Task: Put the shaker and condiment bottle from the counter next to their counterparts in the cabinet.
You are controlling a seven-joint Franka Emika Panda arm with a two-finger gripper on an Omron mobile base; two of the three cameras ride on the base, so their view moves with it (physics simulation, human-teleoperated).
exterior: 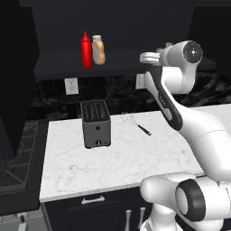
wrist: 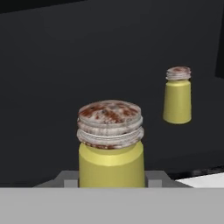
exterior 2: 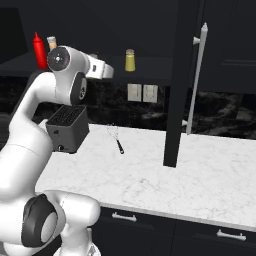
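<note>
Shaker yellow-olive, rust-flecked grey cap, upright, clamped between jaws; twin shaker beyond.

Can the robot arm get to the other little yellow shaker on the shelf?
Probably yes. The gripper is shut on one shaker, and the twin shaker stands ahead on the open cabinet shelf. Nothing stands between them.

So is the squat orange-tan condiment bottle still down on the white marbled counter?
No, the squat orange-tan condiment bottle stands on the dark cabinet shelf beside the tall red squeeze bottle.
</note>
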